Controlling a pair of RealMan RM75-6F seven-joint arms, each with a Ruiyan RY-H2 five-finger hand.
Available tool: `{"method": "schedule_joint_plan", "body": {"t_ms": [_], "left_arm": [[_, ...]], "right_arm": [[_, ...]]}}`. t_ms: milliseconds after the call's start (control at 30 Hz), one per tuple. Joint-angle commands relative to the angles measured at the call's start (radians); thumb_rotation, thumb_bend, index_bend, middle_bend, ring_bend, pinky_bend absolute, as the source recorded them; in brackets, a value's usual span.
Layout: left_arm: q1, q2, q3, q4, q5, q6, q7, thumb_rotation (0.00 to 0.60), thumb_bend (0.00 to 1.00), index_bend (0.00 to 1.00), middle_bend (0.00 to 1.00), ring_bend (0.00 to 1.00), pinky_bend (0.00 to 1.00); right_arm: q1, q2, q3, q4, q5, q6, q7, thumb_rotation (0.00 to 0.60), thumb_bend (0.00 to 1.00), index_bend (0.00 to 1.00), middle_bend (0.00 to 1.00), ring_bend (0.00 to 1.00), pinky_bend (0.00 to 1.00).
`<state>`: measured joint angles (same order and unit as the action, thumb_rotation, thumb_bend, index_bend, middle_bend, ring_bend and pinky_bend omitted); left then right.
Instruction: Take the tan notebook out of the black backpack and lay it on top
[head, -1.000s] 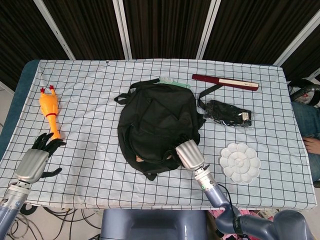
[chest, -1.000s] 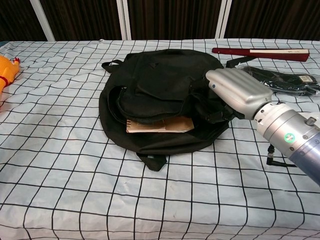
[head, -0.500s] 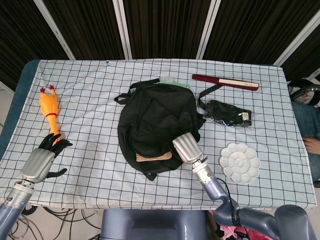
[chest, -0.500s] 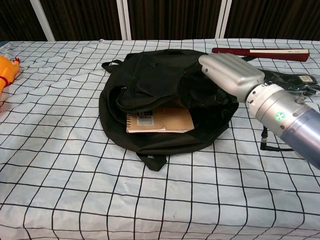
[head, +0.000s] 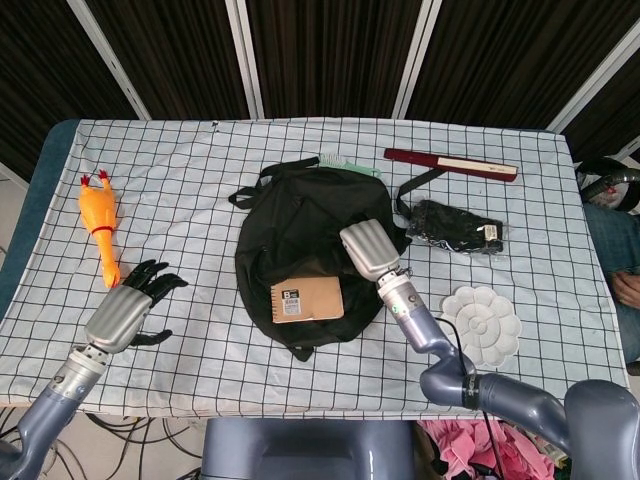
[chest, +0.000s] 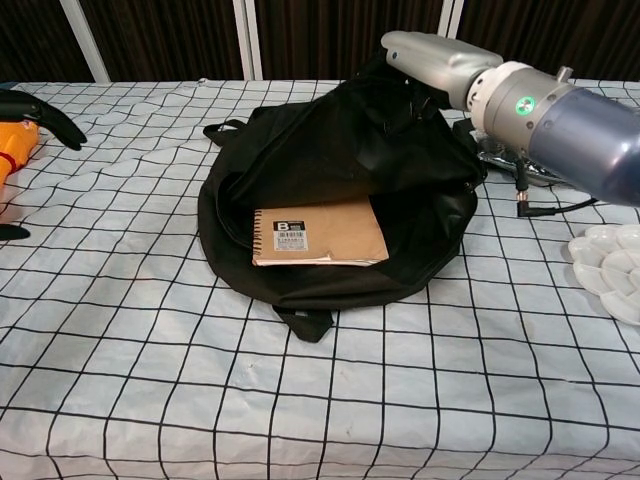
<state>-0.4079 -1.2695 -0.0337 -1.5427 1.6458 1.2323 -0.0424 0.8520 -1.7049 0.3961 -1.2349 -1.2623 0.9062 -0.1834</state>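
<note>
Noted notebook (head: 307, 299) flat in bag (head: 300, 225) mouth, long axis crosswise, just left of right hand (head: 365, 250) gripping lifted flap; left hand (head: 130, 310) empty, fingers spread, farther.

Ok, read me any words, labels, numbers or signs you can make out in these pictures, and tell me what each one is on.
"B": bold letter at the top of the white label on the tan notebook, lying in the open black backpack.
The small print and barcode below it on that label: too small to read.
White tag on the black bundle at the right: too small to read.
Nothing else carries legible text.
</note>
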Motion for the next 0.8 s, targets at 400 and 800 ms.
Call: {"method": "schedule_joint_plan", "body": {"t_ms": [400,800], "left_arm": [[-0.096,-0.117,-0.001,0.086,0.055,-0.043,-0.005,0.600,0.15,0.24,0.25,0.08,0.10],[-0.183,-0.231,-0.011,0.199,0.069,-0.098,0.040,0.600,0.09,0.22,0.18,0.02,0.11]], "right_arm": [[0.054,0.003,0.010,0.094,0.058,0.019,-0.021,0.600,0.52,0.68,0.60,0.48,0.28],[0.049,0.017,-0.006,0.061,0.072,0.069,-0.033,0.600,0.52,0.68,0.60,0.48,0.28]]}}
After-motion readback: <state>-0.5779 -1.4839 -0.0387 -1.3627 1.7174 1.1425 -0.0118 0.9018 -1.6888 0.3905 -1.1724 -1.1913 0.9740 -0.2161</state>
